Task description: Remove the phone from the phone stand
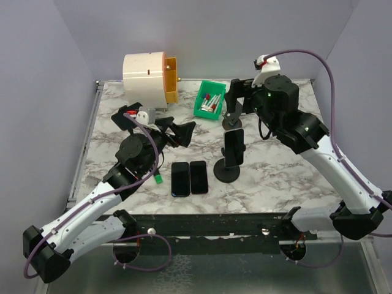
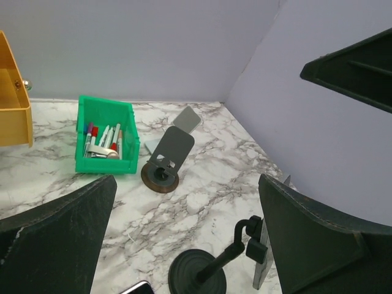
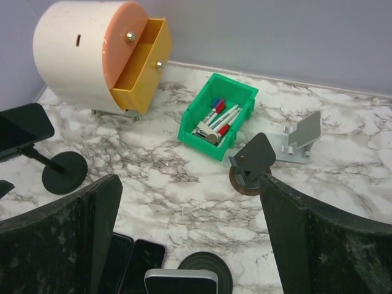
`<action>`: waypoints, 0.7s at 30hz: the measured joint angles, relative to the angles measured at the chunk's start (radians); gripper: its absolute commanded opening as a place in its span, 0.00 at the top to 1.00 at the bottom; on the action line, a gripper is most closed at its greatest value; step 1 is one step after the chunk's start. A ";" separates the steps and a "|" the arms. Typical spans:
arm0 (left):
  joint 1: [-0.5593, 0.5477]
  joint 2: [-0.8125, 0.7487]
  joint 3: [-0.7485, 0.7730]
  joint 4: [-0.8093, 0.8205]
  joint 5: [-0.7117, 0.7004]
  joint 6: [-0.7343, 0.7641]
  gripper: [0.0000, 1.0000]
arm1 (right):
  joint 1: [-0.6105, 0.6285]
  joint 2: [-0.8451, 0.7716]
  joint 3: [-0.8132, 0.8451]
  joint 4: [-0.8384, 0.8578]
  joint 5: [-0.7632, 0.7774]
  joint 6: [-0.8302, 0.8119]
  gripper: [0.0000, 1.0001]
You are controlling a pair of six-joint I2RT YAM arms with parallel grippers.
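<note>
My right claw (image 3: 188, 184) and left claw (image 1: 182, 132) both hang spread and empty, so I'd lower the right onto the phone (image 1: 233, 147), propped on the phone stand (image 1: 226, 173) below, pinch the long edges and lift straight up.

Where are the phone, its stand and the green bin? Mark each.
phone (image 1: 234, 146), top view, middle of its dark face
stand (image 1: 225, 176), top view, round base
green bin (image 2: 104, 165), left wrist view, near wall
</note>
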 measured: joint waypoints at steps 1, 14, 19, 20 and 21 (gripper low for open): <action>0.000 -0.010 -0.005 0.001 0.003 0.008 0.01 | 0.022 0.011 0.008 -0.007 0.025 -0.016 0.00; -0.008 -0.057 -0.044 0.014 0.057 0.158 0.01 | 0.065 -0.214 -0.422 0.076 0.099 -0.066 0.02; -0.008 -0.050 -0.044 0.014 0.079 0.173 0.01 | 0.065 -0.289 -0.437 0.092 0.009 -0.049 0.01; -0.008 -0.048 -0.044 0.014 0.083 0.173 0.01 | 0.065 -0.296 -0.432 0.092 -0.003 -0.043 0.01; -0.008 -0.047 -0.044 0.013 0.086 0.174 0.01 | 0.065 -0.303 -0.430 0.092 -0.013 -0.036 0.00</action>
